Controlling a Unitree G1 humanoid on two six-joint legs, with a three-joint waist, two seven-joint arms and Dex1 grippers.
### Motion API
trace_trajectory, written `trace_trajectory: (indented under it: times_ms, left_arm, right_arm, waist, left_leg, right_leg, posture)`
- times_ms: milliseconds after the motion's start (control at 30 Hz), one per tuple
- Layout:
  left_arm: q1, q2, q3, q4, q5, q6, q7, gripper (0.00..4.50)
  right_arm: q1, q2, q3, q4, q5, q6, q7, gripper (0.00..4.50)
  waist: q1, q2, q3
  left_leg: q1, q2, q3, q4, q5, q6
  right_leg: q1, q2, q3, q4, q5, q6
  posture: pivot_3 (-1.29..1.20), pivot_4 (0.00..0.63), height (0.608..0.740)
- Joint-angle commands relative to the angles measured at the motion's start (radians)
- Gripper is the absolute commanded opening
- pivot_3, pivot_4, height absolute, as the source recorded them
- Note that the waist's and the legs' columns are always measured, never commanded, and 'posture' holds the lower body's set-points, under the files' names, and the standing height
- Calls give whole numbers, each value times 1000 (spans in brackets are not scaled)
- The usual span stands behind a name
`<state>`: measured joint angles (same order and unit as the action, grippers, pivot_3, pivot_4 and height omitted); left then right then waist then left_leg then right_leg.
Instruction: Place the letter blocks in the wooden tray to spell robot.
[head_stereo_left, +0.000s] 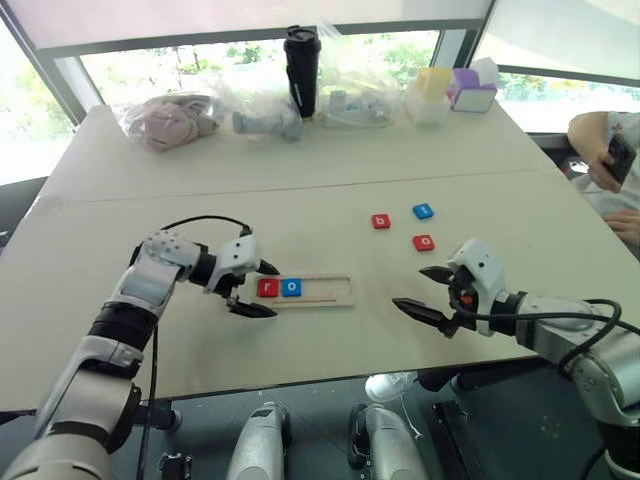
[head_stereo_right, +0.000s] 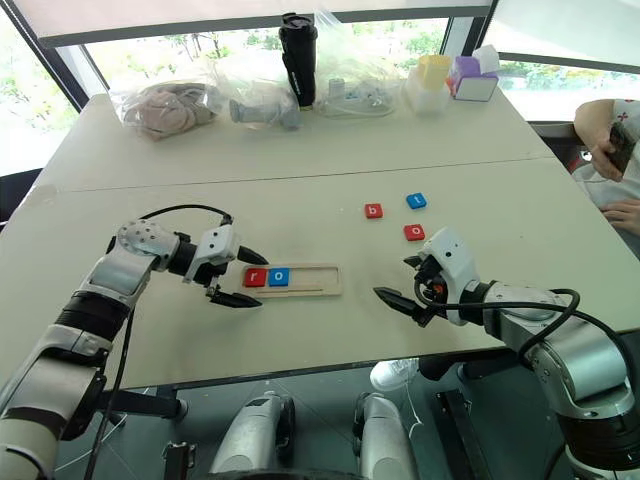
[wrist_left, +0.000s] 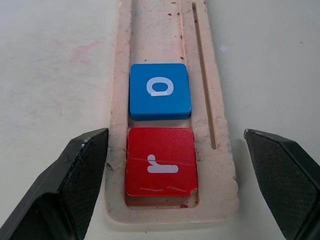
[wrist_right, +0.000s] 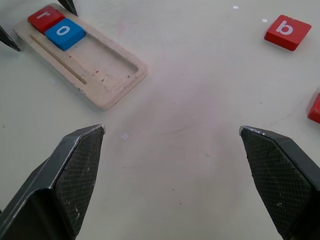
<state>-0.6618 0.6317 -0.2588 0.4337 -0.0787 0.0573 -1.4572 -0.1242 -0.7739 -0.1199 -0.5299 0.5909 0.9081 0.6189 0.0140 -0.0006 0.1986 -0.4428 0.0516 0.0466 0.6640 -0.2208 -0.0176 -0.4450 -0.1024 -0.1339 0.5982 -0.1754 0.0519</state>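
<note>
The wooden tray (head_stereo_left: 330, 291) lies at the table's near middle. Its left end holds a red "r" block (head_stereo_left: 268, 288) with a blue "o" block (head_stereo_left: 291, 288) beside it. My left gripper (head_stereo_left: 276, 291) is open, its fingers either side of the tray's left end and apart from the "r" block (wrist_left: 161, 162). Three loose blocks lie farther back on the right: a red "b" (head_stereo_left: 381, 221), a blue "t" (head_stereo_left: 423, 211) and a red "o" (head_stereo_left: 424, 242). Over bare table right of the tray, my right gripper (head_stereo_left: 407, 287) hangs open and empty.
Along the far edge stand a black tumbler (head_stereo_left: 301, 70), clear plastic bags (head_stereo_left: 170, 118) and yellow and purple boxes (head_stereo_left: 455, 88). A person's hand holding a phone (head_stereo_left: 618, 155) is at the right edge. The table's front edge runs just below both grippers.
</note>
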Motion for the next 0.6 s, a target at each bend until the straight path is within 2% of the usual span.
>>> trace_trajectory:
  times_ms: [33,300,400,533,600]
  left_arm:
    - [27,49,33,-92,-19,52,9,4470]
    - [114,177,211,-325,-205,330,35,4470]
    - [164,199,270,-418,-265,418,80,4470]
    - [227,181,414,-581,-396,598,228,4470]
    - [273,174,459,-660,-434,654,293,4470]
  right_arm:
    - [-9,-13,-15,0,-8,-22,12,4500]
    - [-101,50,-31,86,-40,-48,-46,4500]
    - [-190,108,-22,177,-68,-58,-105,4500]
    - [-484,338,53,512,-195,-56,-330,4500]
    - [-578,411,62,646,-243,-75,-386,4500]
  waist:
    - [0,0,0]
    - [-2,0,0]
    - [-2,0,1]
    - [-18,-1,1]
    - [-25,-1,1]
  left_leg:
    - [0,0,0,0,0,0]
    - [0,1,0,0,0,0]
    - [0,1,0,0,0,0]
    - [0,1,1,0,0,0]
    - [0,1,0,0,0,0]
  right_leg:
    - [0,0,0,0,0,0]
    - [-1,0,0,0,0,0]
    - [-1,0,0,0,0,0]
    - [-1,1,1,1,1,-1]
    - [-2,1,2,3,1,-1]
  posture:
    - [0,150,740]
    - [0,150,740]
    - [0,150,740]
    - [0,150,740]
    - [0,150,740]
